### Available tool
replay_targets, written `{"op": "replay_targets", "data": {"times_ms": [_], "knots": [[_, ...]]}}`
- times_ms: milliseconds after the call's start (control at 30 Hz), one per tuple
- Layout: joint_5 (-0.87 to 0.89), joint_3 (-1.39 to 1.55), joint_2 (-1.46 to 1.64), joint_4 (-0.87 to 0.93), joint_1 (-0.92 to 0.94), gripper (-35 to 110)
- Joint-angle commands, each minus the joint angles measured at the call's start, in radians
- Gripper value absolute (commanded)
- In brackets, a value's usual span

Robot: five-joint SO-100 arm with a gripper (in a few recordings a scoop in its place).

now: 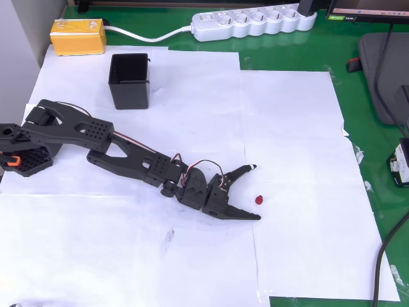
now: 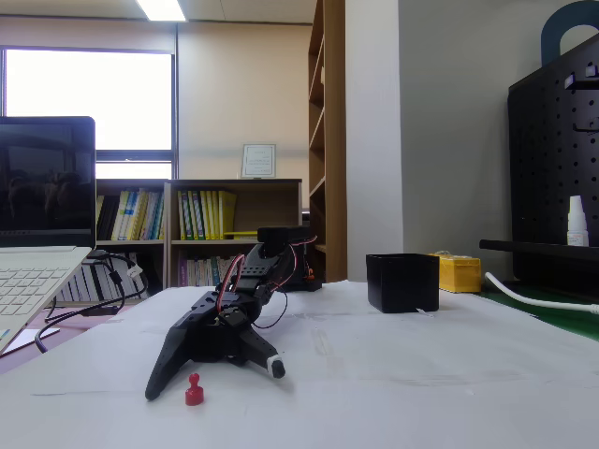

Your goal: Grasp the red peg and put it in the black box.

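1. Overhead view, far left: the black arm (image 1: 96, 137) reaches from its base at the left edge across the white paper (image 1: 192, 256) towards the right, lying low over the sheet.
2. Behind the claw and up-left of it in the overhead view stands the black box (image 1: 129, 80), open top upward, upright on the paper, well apart from the claw. A yellow block (image 1: 78, 36) sits further up-left of the box, on the green mat (image 1: 287, 57).
3. Claw (image 1: 255, 192): jaws spread wide, one finger tip pointing up-right, the other lying lower and pointing right. Nothing is held between them.
4. The red peg (image 1: 259, 199) lies on the paper just at the mouth of the open jaws, between the two tips and nearer the lower finger; I cannot tell if it touches that finger, though a small gap appears.
5. Fixed view, low angle from the table edge: the claw (image 2: 215, 369) points toward the camera, fingers resting close to the paper. The peg (image 2: 194, 389) stands upright just in front of it, beside the left-hand finger tip.
6. In that view the box (image 2: 402, 282) sits to the right of and behind the claw, with the yellow block (image 2: 460, 273) just beyond it.
7. A white power strip (image 1: 252, 22) lies along the top edge in the overhead view, far from the claw.
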Motion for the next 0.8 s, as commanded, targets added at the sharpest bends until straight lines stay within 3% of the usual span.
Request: {"op": "replay_targets", "data": {"times_ms": [0, 767], "knots": [[0.002, 0.081, 0.018, 0.012, 0.008, 54], [0.046, -0.141, -0.183, 0.11, -0.017, 54]]}}
